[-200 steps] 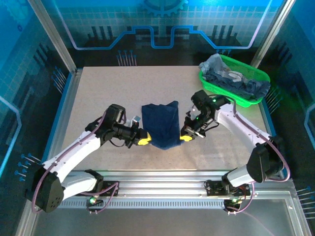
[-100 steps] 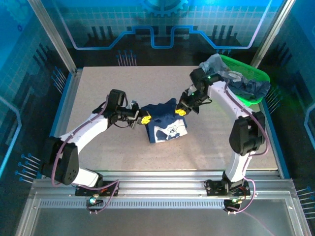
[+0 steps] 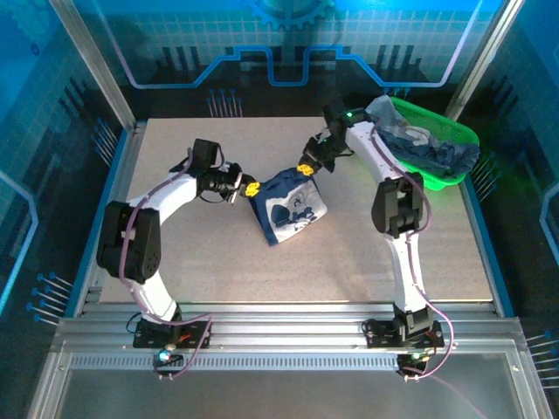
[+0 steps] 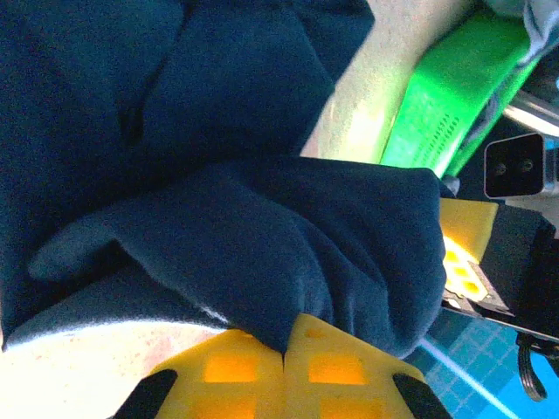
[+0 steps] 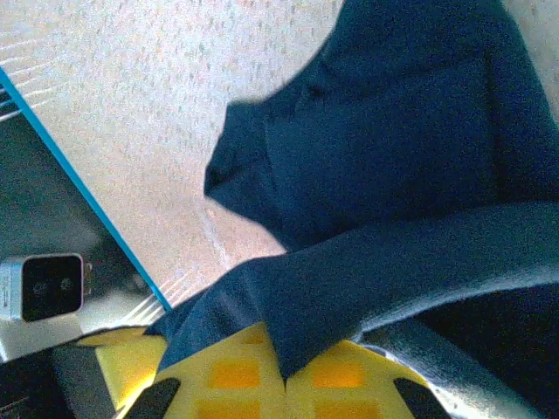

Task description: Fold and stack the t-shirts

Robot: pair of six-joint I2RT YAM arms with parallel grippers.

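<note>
Farther toward the far edge of the table (image 3: 175, 262) than a second ago, the left gripper (image 3: 251, 188) and right gripper (image 3: 305, 168) are turning the t-shirt (image 3: 288, 209) print-side up. Each is pinching shut on what seems an upper corner of the navy cloth, probably dragging it flat for folding. It is lying mid-table, well apart from the green basket (image 3: 437, 179) in the far right corner.

left wrist: t-shirt (image 4: 218, 175) runs off top and left edges, left fingers (image 4: 231, 371) cut by bottom edge, tips buried in cloth. right wrist: right fingers (image 5: 227, 375) cropped at bottom, t-shirt off right edge. top view: whitish print (image 3: 293, 209) too small to read; pile (image 3: 437, 155) in basket (image 3: 454, 132), count unclear.
</note>
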